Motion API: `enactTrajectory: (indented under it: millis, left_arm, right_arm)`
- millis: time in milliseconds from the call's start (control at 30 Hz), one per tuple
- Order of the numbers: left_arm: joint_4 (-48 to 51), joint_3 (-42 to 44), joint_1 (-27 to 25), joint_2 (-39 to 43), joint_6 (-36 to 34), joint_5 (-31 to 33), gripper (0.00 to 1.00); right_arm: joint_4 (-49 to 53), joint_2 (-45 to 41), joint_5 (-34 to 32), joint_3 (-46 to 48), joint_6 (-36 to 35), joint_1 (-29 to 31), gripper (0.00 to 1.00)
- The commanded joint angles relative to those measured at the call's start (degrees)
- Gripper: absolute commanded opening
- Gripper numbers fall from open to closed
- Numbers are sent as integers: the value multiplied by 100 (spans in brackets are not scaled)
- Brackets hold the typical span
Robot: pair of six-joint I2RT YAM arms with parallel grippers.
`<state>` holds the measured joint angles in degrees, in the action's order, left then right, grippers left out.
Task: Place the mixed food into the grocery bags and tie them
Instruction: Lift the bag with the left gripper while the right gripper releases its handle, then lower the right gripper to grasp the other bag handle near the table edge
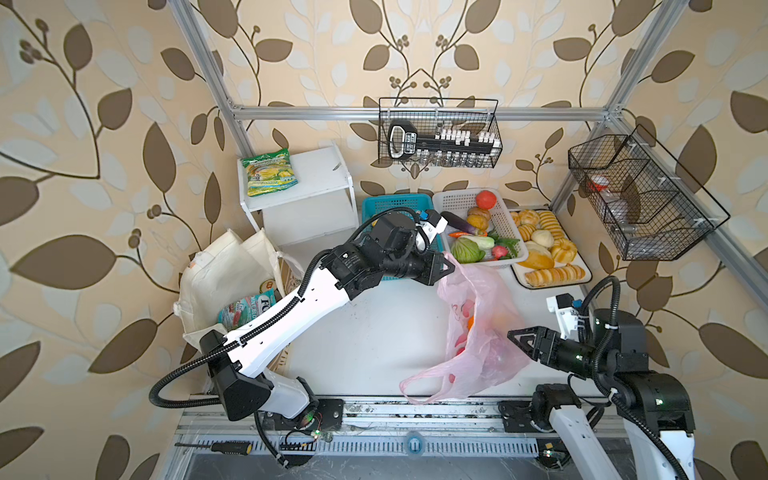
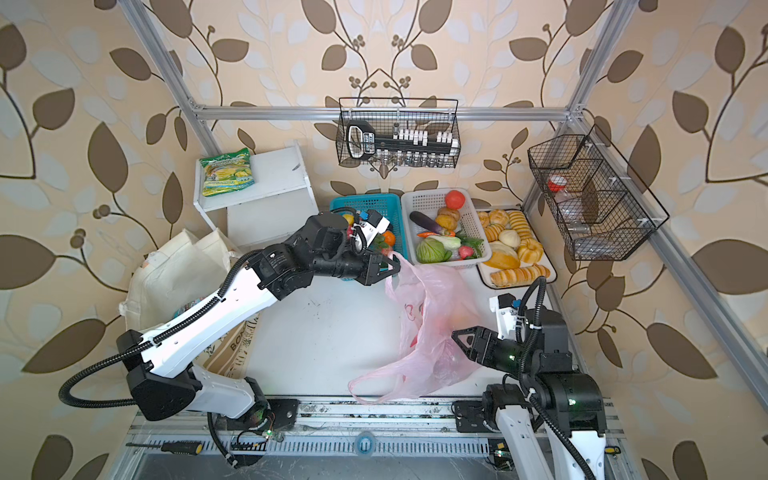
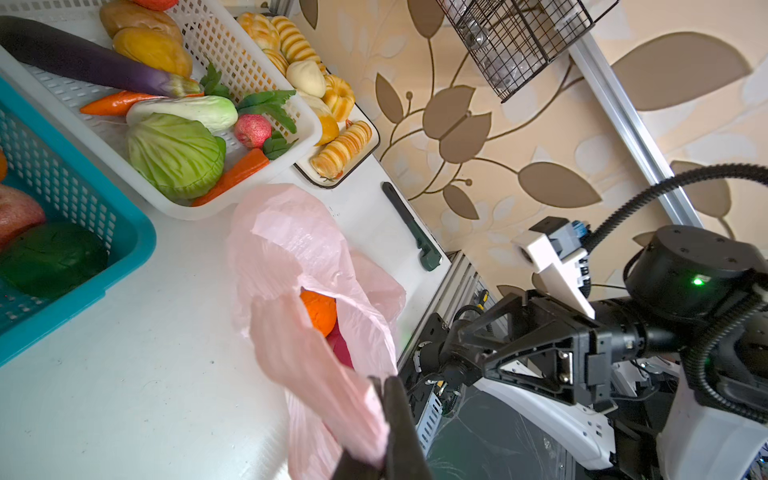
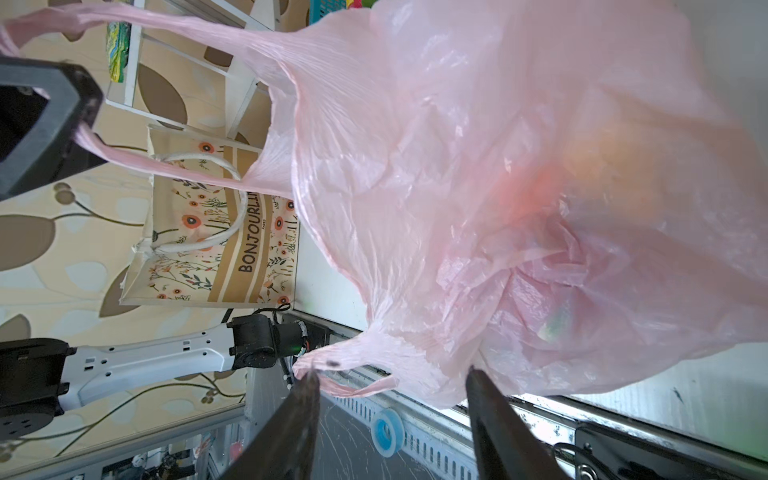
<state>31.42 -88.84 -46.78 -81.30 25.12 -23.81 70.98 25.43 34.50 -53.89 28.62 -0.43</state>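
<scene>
A: What could be going wrong from here?

B: The left gripper (image 1: 451,265) is pinching one handle of the pink plastic bag (image 1: 478,332) and holding it up by the far baskets, so the thin film is stretching. A harder pull could be tearing it or slipping it free. The mouth is gaping too, so the toy orange (image 3: 319,311) might be rolling out onto the white table (image 1: 365,332).

A: And the right gripper (image 4: 390,374)?

B: Its jaws are standing apart, gripping nothing. The loose handle (image 4: 353,353) is lying well below the fingertips at the near edge, so closing could be catching only air.

A: Arm poses?

B: The left arm is reaching across the middle. The right is crouching low at the near right, pointing left. The canvas tote (image 1: 224,270) is sitting on the left.
</scene>
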Motion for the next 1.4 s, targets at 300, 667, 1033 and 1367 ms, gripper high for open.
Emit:
enactTrajectory:
  millis: [300,667,1033,1367]
  left_arm:
    - [-224,-88,105,-321,209,65,0]
    - [-164,-178,389,-422,344,-124,0]
    - [-158,-175,433,-376,320,-168,0]
    - [-101,-179,434,-369,318,-175,0]
  right_arm:
    - [-835,404,-456,389,320,1493,52]
    - [-3178,3063,-7516,-354,502,9312,52]
    - [-5570,4710,-6351,128,-2271,9798,51]
    - [-5565,5286,-6811,644,-1740,9472,47]
